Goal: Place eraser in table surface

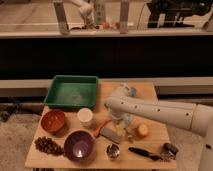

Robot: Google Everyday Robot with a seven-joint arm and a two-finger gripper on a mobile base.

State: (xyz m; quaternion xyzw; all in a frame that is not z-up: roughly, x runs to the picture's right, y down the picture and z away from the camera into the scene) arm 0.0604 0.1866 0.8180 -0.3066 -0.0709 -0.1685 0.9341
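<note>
In the camera view, the white arm reaches in from the right over the table (146, 93). Its gripper (121, 121) hangs above the middle of the table, between the white cup (85, 116) and a small yellow fruit (143, 130). We read the jaws as spread wide with nothing between them.

The eraser (111, 134) lies flat on the bare wood just below and to the left of the gripper. An orange stick-like thing (101, 126) lies close on its left and a small metal tin (113, 151) sits in front of it. It is outside the green tray (74, 78) and not in the purple bowl (75, 141). We judge that the eraser has yet to be picked up and placed where the task wants it.

What remains, as we see it, is to go down and grasp. We would lower the gripper further with the jaws wide, then close them, so that neither finger drags the eraser sideways into the orange stick or the tin. Only once raised again and clear of the cup's rim and the fruit would we swing the arm away. The risk is a finger clipping the eraser's near edge, since the two sit so close together.
</note>
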